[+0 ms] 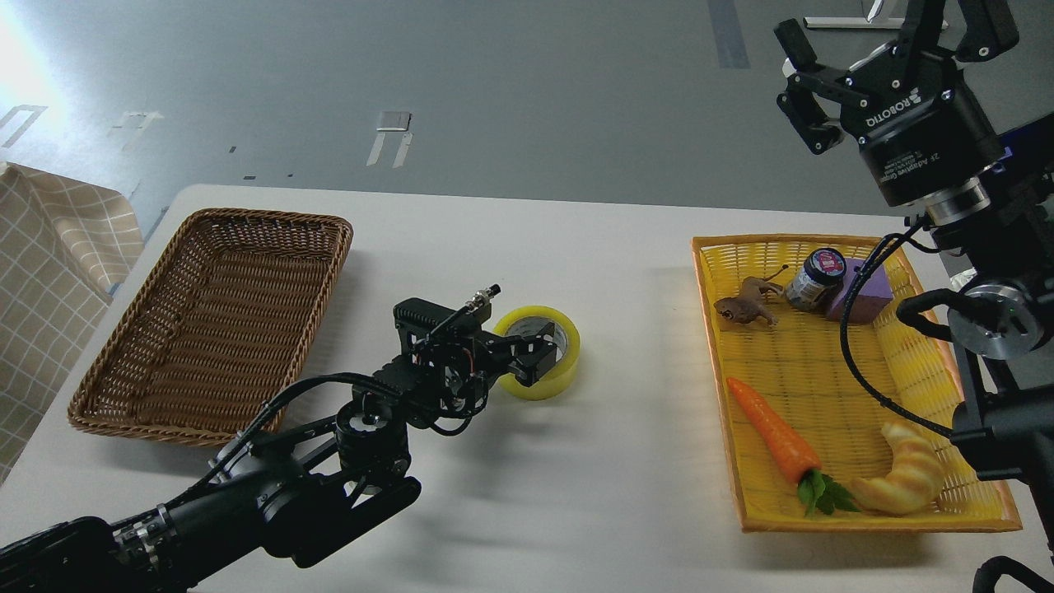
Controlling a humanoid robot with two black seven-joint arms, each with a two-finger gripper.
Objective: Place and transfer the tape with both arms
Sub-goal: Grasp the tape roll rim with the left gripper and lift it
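Observation:
The tape, a yellow roll with a pale core, lies flat on the white table near its middle. My left gripper reaches it from the left. Its fingers stand apart around the roll's near-left wall, one over the core and one at the outer side. The roll rests on the table. My right gripper is open and empty. It is held high at the top right, above the far end of the yellow tray.
An empty brown wicker basket stands at the left. The yellow tray at the right holds a carrot, a croissant, a toy animal, a small jar and a purple block. A checked cloth hangs at the far left.

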